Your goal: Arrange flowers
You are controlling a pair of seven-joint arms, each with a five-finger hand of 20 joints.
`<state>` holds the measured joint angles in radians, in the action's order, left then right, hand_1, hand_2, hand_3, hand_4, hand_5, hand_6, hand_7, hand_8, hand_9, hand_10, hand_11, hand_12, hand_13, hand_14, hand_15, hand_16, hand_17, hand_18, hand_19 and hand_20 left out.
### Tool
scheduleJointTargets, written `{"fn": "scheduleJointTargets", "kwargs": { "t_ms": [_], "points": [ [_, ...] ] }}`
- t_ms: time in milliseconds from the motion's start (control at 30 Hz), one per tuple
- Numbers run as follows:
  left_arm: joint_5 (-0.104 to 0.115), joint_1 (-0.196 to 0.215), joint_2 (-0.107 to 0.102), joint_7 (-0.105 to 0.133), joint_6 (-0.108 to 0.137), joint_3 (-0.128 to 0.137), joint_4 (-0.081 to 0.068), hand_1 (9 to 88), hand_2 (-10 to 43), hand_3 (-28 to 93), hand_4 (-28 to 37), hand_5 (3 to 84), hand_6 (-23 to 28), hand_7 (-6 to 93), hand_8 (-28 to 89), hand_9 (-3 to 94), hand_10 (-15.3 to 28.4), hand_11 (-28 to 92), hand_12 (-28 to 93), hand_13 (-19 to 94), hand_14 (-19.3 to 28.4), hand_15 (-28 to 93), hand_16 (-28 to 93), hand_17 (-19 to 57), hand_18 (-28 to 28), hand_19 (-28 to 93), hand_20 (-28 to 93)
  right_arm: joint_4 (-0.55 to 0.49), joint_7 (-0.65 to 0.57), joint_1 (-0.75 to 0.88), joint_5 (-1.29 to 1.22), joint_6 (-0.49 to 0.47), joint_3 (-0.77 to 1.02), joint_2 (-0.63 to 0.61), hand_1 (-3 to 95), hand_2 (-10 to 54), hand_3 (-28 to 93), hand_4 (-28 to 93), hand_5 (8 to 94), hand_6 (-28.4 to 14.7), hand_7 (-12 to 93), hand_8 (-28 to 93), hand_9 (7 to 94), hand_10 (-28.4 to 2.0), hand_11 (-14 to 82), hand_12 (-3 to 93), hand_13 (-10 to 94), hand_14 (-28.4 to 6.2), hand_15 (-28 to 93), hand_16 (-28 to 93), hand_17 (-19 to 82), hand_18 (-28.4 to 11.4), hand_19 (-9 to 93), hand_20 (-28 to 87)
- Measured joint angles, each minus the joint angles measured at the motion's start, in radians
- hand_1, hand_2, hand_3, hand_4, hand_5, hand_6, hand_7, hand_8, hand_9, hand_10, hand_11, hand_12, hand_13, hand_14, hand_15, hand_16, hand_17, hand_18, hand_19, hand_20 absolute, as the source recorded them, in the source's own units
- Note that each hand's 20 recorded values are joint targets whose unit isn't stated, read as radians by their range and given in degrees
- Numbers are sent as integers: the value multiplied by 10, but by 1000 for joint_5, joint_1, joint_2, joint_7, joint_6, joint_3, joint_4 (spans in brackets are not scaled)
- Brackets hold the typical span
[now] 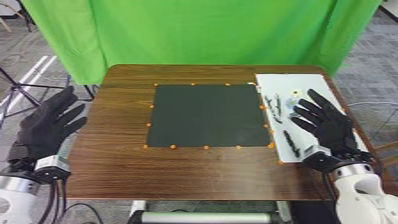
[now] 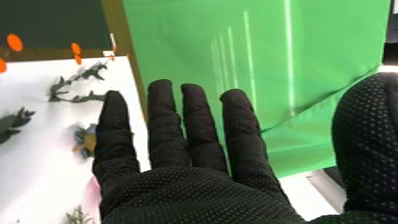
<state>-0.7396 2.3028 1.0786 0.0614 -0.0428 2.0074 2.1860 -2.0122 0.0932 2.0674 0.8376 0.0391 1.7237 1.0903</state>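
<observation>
- The left hand (image 1: 40,135) appears just beyond the brown table's (image 1: 178,175) left edge in the head view, opened wide with its fingers straight and somewhat apart.
- The right hand (image 1: 333,131) appears over the white board (image 1: 311,81) in the head view, also wide, its fingers straight and fanned; the right wrist view shows its thumb well away from them.
- The white board lies along the table's right side, next to the dark mat (image 1: 209,115).
- On this board lie the dark leafy sprigs (image 2: 80,82), some near the edge by the mat.
- A blue-and-orange flower (image 2: 86,140) lies on the board too, just beside one of the right hand's fingers in the right wrist view.
- Farther along the board are a pink item (image 2: 91,190), partly hidden by the glove and too blurred to name, and a green sprig (image 2: 78,217) with thin leaves.
- The dark mat lies flat on the table between the two hands, with small orange markers (image 1: 206,147) around its border.
- A green cloth (image 1: 204,35) hangs behind the table's far edge.
</observation>
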Motion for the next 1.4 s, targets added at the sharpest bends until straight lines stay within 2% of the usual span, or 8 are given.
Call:
{"fn": "scheduleJointTargets", "kwargs": {
  "t_ms": [500,700,800,933,1033,1167,1300,1400],
  "points": [
    [0,2,-3,-1,-3,7,0,230,-52,688,-283,226,12,188,-97,179,91,102,194,144,123,142,68,-111,187,365,101,-2,3,8,3,2,3,-13,146,-38,826,-254,320,-35,131,-89,362,-122,60,228,302,-113,53,367,19,-198,384,261],
    [1,7,-3,0,-3,13,0,228,-54,691,-283,227,12,187,-97,180,91,101,193,144,123,142,68,-110,187,364,101,-36,-38,33,75,55,8,-24,229,-83,813,-277,473,-33,264,-149,537,-136,328,235,477,-102,477,196,124,-202,622,375],
    [1,13,-3,1,-3,18,1,228,-53,691,-283,227,12,187,-97,180,91,100,193,144,123,142,69,-111,187,364,102,-110,-194,54,273,241,-23,-68,384,-95,643,-282,565,1,362,-182,622,-112,455,278,558,-91,630,218,176,-192,715,433],
    [0,23,-1,2,-3,24,6,228,-53,690,-283,227,12,187,-96,181,92,101,193,145,123,141,68,-110,187,364,102,-170,-462,65,525,480,-106,-172,602,-95,26,-123,613,28,436,-184,648,-105,539,345,576,-90,721,295,197,-182,747,512],
    [0,29,0,3,-2,27,10,228,-53,690,-283,226,12,187,-96,180,92,101,192,144,123,140,68,-111,187,364,101,-170,-580,75,621,479,-115,-233,568,-95,136,-190,612,25,464,-190,652,-108,550,356,572,-101,748,312,201,-199,762,525],
    [-1,31,0,3,-2,27,11,229,-53,690,-283,227,12,187,-96,180,91,101,193,145,123,141,69,-110,187,363,102,-175,-731,90,794,313,-99,-278,399,-95,513,-282,605,15,465,-188,622,-114,574,379,546,-109,762,318,183,-206,762,530],
    [-1,32,0,2,-2,28,12,229,-52,689,-283,226,12,186,-96,179,92,100,193,144,123,142,69,-111,186,364,102,-178,-855,91,1024,65,-100,-292,328,-95,613,-283,605,12,453,-189,612,-117,571,378,534,-114,758,314,177,-208,758,529],
    [-2,33,2,1,-2,28,12,228,-52,690,-283,227,12,186,-96,180,92,100,193,145,123,141,69,-110,186,364,102,-168,-849,89,1151,9,-117,-293,302,-95,639,-283,605,9,444,-186,606,-117,570,376,528,-116,757,313,174,-209,757,530]
  ]
}}
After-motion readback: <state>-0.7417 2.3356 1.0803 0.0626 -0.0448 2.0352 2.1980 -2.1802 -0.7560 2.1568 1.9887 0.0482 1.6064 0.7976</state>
